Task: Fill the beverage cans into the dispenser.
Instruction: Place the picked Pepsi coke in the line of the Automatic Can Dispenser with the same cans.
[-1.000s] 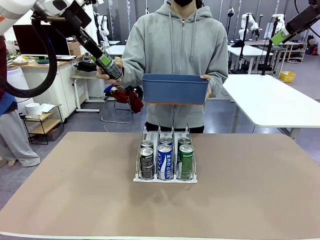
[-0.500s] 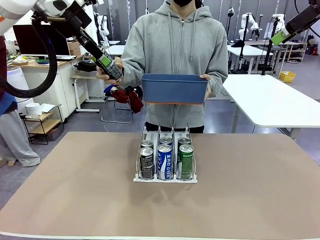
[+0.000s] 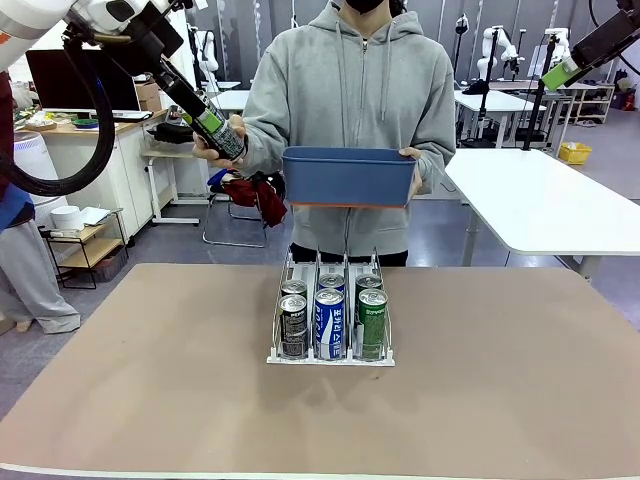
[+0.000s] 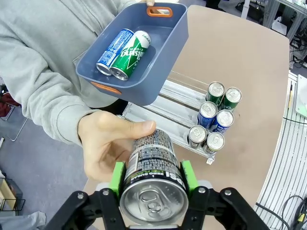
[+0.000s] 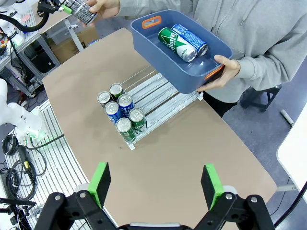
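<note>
High at the left, my left gripper is shut on a black beverage can, green pads on both its sides. The person's hand also grips this can. Their other hand holds a blue bin with a blue-and-white can and a green can lying in it. On the table stands the dispenser, holding a black, a blue and a green can in front, with more behind. My right gripper hangs open, high at the right.
The brown table spreads wide around the dispenser on all sides. The person stands at the far edge, holding the bin above the dispenser's back end. White tables and other equipment stand farther off in the room.
</note>
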Motion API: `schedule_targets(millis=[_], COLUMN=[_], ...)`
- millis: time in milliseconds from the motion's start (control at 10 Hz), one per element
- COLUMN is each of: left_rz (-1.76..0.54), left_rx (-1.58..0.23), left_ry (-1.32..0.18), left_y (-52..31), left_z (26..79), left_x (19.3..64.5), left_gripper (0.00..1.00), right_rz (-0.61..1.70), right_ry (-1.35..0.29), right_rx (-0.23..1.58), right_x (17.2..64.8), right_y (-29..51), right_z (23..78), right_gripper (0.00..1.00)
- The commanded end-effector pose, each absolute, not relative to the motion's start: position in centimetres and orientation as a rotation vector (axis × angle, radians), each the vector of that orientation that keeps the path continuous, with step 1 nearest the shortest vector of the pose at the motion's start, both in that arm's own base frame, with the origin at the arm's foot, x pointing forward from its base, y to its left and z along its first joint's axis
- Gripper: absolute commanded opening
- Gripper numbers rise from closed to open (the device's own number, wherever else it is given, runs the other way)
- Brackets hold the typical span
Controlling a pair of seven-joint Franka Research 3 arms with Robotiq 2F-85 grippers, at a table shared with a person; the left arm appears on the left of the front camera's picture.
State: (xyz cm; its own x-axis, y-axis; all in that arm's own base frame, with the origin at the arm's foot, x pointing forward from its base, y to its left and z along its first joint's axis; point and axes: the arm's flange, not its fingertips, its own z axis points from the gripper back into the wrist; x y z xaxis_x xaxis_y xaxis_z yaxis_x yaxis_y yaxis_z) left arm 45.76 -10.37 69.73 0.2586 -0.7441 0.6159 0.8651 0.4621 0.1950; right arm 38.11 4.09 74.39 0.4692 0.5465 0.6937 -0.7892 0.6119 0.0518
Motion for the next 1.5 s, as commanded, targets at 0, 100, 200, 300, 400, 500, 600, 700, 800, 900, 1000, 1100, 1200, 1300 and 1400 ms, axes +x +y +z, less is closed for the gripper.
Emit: schedule_targets(millis=[0,100,200,300,400,500,600,700,800,900,1000,1100,1200,1300,1400], left_rz=[-1.11,-1.11,-1.11,-1.11,-1.11,-1.11,-1.11,-1.11,-1.11,-1.11,-1.11,-1.11,-1.11,-1.11,-1.11], left_rx=[-0.197,-0.197,-0.197,-0.197,-0.197,-0.197,-0.197,-0.197,-0.197,-0.197,-0.197,-0.197,-0.197,-0.197,-0.197], left_ry=[-0.721,-0.721,-0.721,-0.721,-0.721,-0.721,-0.721,-0.721,-0.721,-0.721,-0.721,-0.721,-0.721,-0.721,-0.721], left_y=[-10.22,-10.22,-10.22,-10.22,-10.22,-10.22,-10.22,-10.22,-10.22,-10.22,-10.22,-10.22,-10.22,-10.22,-10.22], left_z=[69.67,69.67,69.67,69.67,69.67,69.67,69.67,69.67,69.67,69.67,69.67,69.67,69.67,69.67,69.67], left_x=[45.75,45.75,45.75,45.75,45.75,45.75,45.75,45.75,45.75,45.75,45.75,45.75,45.75,45.75,45.75], left_gripper=[0.0,0.0,0.0,0.0,0.0,0.0,0.0,0.0,0.0,0.0,0.0,0.0,0.0,0.0,0.0], right_rz=[0.846,0.846,0.846,0.846,0.846,0.846,0.846,0.846,0.846,0.846,0.846,0.846,0.846,0.846,0.846], right_ry=[-0.686,-0.686,-0.686,-0.686,-0.686,-0.686,-0.686,-0.686,-0.686,-0.686,-0.686,-0.686,-0.686,-0.686,-0.686], right_rx=[0.395,0.395,0.395,0.395,0.395,0.395,0.395,0.395,0.395,0.395,0.395,0.395,0.395,0.395,0.395], right_x=[38.13,38.13,38.13,38.13,38.13,38.13,38.13,38.13,38.13,38.13,38.13,38.13,38.13,38.13,38.13], right_y=[4.23,4.23,4.23,4.23,4.23,4.23,4.23,4.23,4.23,4.23,4.23,4.23,4.23,4.23,4.23], right_z=[74.28,74.28,74.28,74.28,74.28,74.28,74.28,74.28,74.28,74.28,74.28,74.28,74.28,74.28,74.28], right_gripper=[1.0,1.0,1.0,1.0,1.0,1.0,1.0,1.0,1.0,1.0,1.0,1.0,1.0,1.0,1.0])
